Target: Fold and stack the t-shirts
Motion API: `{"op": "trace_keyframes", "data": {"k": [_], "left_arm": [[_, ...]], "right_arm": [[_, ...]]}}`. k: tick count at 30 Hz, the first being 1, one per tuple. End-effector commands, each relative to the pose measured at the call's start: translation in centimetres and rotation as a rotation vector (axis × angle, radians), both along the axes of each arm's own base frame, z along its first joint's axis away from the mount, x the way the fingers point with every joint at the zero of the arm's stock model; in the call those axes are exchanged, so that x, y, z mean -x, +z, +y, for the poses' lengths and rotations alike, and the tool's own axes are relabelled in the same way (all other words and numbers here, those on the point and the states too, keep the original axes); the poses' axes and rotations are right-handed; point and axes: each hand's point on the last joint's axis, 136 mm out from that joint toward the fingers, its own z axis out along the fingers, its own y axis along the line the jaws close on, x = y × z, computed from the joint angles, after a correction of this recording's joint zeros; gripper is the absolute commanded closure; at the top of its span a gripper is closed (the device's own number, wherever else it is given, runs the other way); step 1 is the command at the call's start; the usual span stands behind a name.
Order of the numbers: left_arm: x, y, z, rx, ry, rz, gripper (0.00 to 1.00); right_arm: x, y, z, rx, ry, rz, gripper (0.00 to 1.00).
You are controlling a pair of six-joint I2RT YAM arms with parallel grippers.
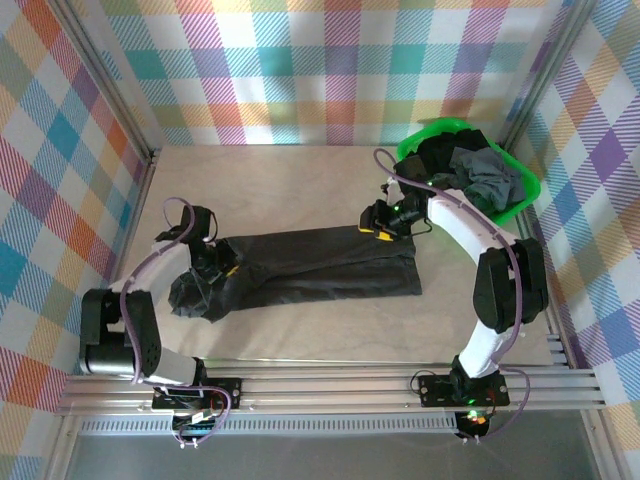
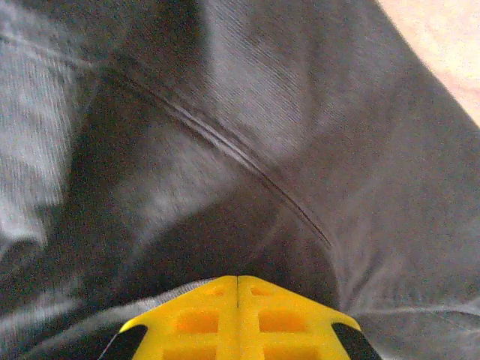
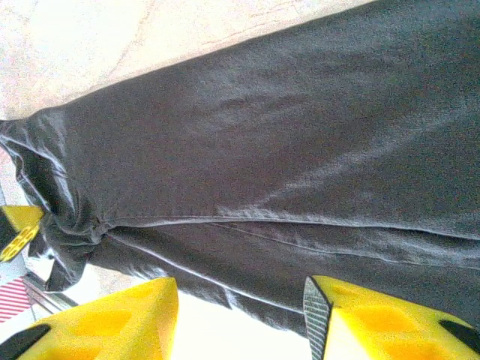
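Dark shirt spread mid-worktop – an end effector at either end

The shirt [image 1: 320, 268] lies flat across the middle of the worktop [image 1: 280, 185], its length running from 9 to 3 o'clock and its 9 o'clock end bunched up. The left end effector [image 1: 215, 265] sits on that bunched end. Its yellow fingers [image 2: 202, 319] are pressed together with cloth creased around the tips, but I cannot tell whether any fold is pinched. The right end effector [image 1: 382, 228] is at the shirt's 1 o'clock corner with its fingers [image 3: 112, 322] parted and nothing between them. The shirt's hem lies just beyond the tips. A green basket [image 1: 528, 188] at the worktop's 2 o'clock corner holds a heap [image 1: 470, 170] of further dark shirts.
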Motion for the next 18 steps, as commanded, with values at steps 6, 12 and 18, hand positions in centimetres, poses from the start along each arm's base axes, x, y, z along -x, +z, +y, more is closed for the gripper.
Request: {"op": "trace_keyframes", "data": {"k": [6,12,18], "left_arm": [[6.4,-0.4,-3.7,0.033,0.086,0.18,1.0],[8.0,-1.8,-7.0,0.058,0.097,0.226,1.0],[9.4,-3.2,-8.5,-0.007,0.023,0.309,0.73]], "right_arm": [[0.2,0.5,0.3,-0.01,0.011,-0.017,0.52],[0.3,-0.1,0.3,-0.009,0.013,-0.006,0.52],[0.8,-1.0,0.2,0.003,0.013,0.026,0.52]]}}
